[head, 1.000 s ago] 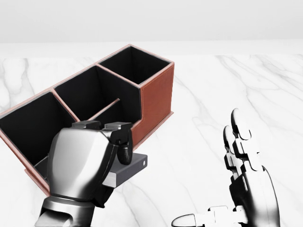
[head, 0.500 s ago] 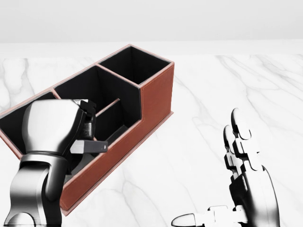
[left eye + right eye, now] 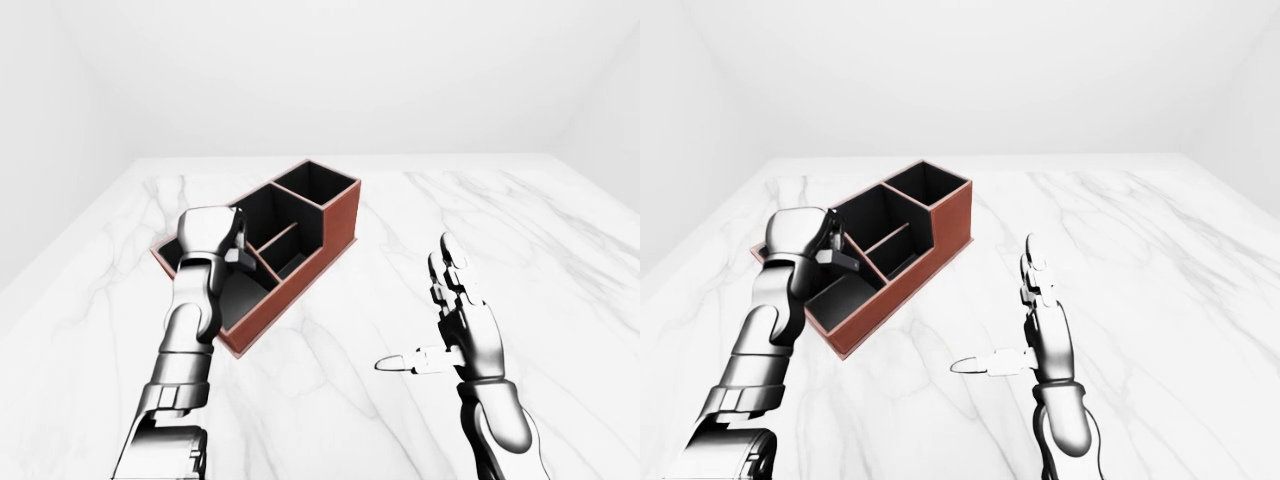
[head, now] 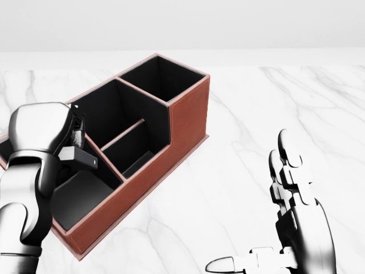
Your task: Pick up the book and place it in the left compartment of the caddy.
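Left hand (image 4: 54, 142) hovers over the caddy (image 4: 188, 117), fingers pinched on the one dark book (image 4: 80, 157) above the compartment at the head view's left, though the hand hides most of it. It looks thin, rigid and light, best gripped by its edge. One book, one caddy, and the right hand (image 4: 293, 194) spread wide, well apart over the marble table (image 4: 285, 103).

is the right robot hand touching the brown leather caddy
Apart. The head view shows the right robot hand, fingers spread, with bare white marble table between it and the brown leather caddy.
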{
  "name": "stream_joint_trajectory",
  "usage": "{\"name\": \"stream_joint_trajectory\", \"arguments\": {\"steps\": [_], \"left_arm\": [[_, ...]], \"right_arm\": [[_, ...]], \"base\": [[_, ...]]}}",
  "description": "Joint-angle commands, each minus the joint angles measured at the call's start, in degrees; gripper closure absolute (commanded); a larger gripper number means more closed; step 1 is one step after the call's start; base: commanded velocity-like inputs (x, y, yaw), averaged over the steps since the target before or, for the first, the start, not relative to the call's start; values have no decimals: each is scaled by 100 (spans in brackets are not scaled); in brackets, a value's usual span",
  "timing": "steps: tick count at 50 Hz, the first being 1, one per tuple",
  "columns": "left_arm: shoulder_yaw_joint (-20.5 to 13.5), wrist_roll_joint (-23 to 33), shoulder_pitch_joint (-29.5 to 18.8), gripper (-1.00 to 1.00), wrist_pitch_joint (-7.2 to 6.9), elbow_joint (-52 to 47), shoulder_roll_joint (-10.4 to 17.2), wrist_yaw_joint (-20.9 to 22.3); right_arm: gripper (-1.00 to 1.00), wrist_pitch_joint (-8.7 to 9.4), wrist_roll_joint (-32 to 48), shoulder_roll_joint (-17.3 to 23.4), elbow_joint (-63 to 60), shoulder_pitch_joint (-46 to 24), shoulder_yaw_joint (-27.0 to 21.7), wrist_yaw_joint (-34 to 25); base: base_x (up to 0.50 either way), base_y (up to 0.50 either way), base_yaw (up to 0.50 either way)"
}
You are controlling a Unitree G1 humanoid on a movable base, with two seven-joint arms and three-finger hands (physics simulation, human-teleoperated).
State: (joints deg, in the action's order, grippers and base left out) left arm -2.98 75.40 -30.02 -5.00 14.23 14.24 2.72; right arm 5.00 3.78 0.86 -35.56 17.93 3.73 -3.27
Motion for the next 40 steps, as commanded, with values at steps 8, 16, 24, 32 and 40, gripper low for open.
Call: {"name": "stream_joint_trajectory", "arguments": {"steps": [8, 16, 24, 32, 40], "left_arm": [[7, -380, -691, 100, 0, 2014, 459, -937], [246, -627, -1385, 100, 0, 3899, 473, -1702], [508, -788, -1902, 100, 0, 5130, 374, -2294], [733, -745, -2252, 100, 0, 5886, 156, -2504], [804, -570, -2281, 100, 0, 6205, 77, -2546]], "right_arm": [[-100, 0, -17, -8, 54, -25, -40, -1], [-100, 0, -31, -19, 104, -51, -63, -7], [-100, 0, -40, -18, 187, -109, -76, -13], [-100, 0, -21, -18, 218, -149, -53, -8], [-100, 0, -33, -20, 193, -121, -58, -2]], "base": [[0, 0, 0], [0, 0, 0], [0, 0, 0], [0, 0, 0], [0, 0, 0]]}}
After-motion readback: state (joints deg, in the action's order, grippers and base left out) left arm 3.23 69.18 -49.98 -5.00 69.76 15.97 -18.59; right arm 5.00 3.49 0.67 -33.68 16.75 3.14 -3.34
